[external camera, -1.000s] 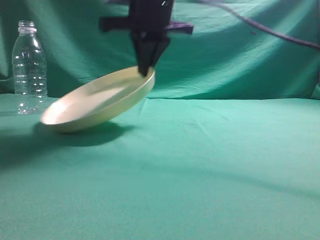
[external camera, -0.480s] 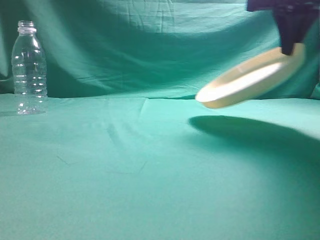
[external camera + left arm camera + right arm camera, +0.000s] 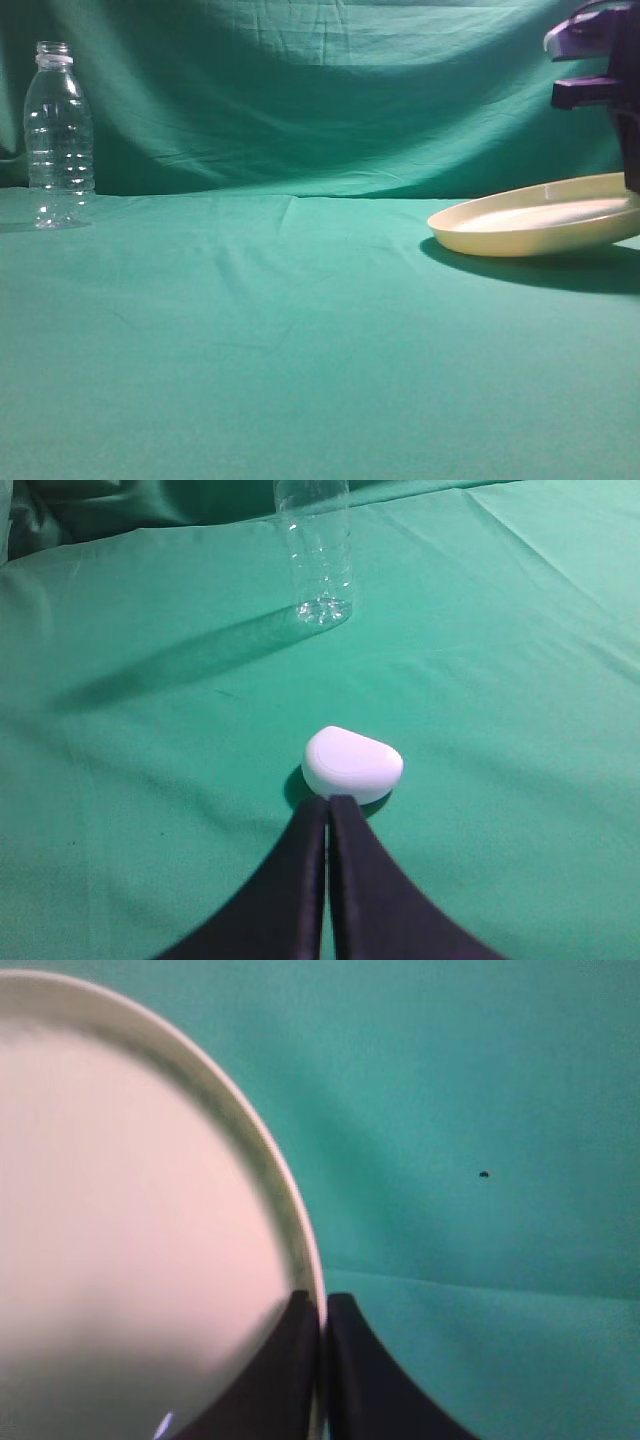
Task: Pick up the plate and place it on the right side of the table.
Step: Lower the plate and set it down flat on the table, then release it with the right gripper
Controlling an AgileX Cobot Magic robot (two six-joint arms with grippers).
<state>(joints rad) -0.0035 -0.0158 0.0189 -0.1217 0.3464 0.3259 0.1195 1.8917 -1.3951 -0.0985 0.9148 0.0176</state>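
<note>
Cream-yellow plate [image 3: 535, 228], teal-green table [image 3: 300, 340], clear bottle [image 3: 58, 135]

The exterior camera sits low, near table [image 3: 300, 350] height, facing the backdrop [image 3: 300, 90]. The left wrist camera looks down from close range, the bottle [image 3: 318, 550] at 12 o'clock; the exterior view shares that bottle at 9 o'clock. The right wrist camera sits very near the plate [image 3: 120, 1220], also seen outside at 3 o'clock.

Plate [image 3: 535, 225] cut off at right edge (right hand [image 3: 322, 1360] mostly out of exterior frame).
</note>
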